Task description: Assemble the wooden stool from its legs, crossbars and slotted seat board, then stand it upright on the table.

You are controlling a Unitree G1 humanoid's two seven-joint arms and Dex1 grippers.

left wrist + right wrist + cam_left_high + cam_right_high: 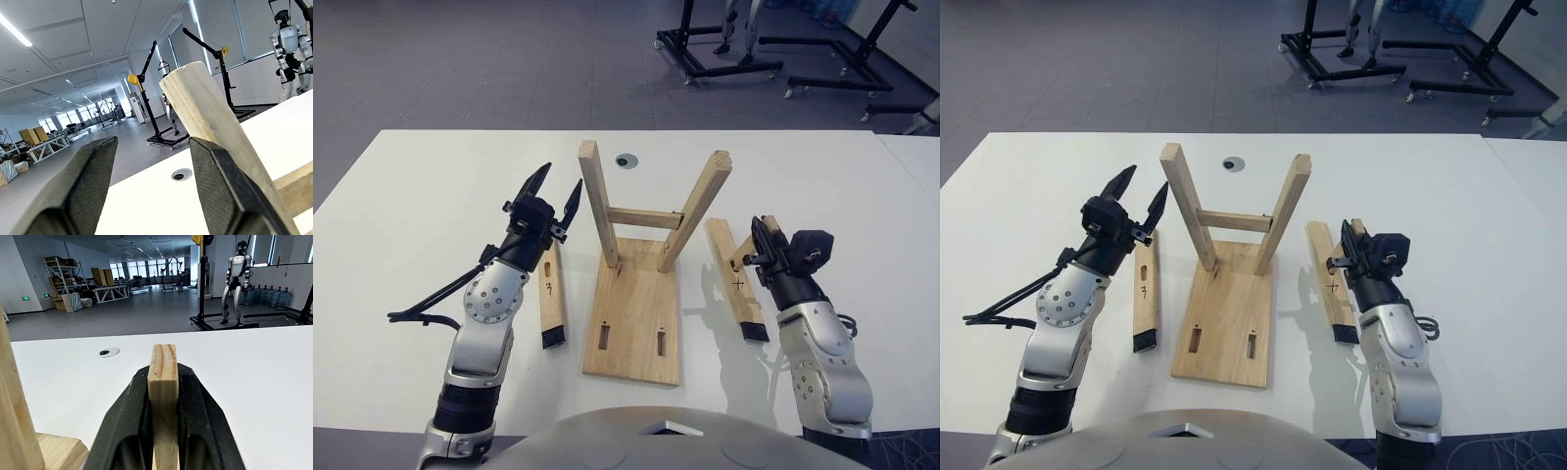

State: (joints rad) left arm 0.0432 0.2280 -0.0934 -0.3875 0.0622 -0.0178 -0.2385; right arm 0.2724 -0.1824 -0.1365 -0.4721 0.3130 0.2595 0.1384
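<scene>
Wooden seat board (631, 338): lies flat at the middle of the white table (431, 196) and is taken as the dial centre for the entries below.
- Standing legs, two (599, 201) (697, 211): seated in the slots at the 12 o'clock end, splayed outward and joined by a fitted crossbar (644, 218).
- Empty slots, two (605, 338) (661, 342): at the 6 o'clock end, open.
- Loose leg, left (551, 299): flat on the table at 9 o'clock, just beside the board edge.
- Loose leg, right (736, 284): flat at 3 o'clock, dark foot cap toward 6.
- Second crossbar (163, 357): pinched edge-on between the fingers of the right gripper (762, 235), above the right loose leg at about 2 o'clock.
- Left gripper (561, 181): spread wide, holding nothing, at about 10 o'clock, just beside the top of the left standing leg.

Handling note (judgement): the step appears to be joining the held crossbar to a loose leg.
- Square the bar's end to the leg's mortise before pressing.
- Push along the bar's own axis, since a skewed entry is likely to jam.
- The loose leg may slide on the smooth table, so the free left gripper would serve best by pinning the part being pressed against.
- Keep both arms away from the standing pair, which could rock in its slots if knocked.
</scene>
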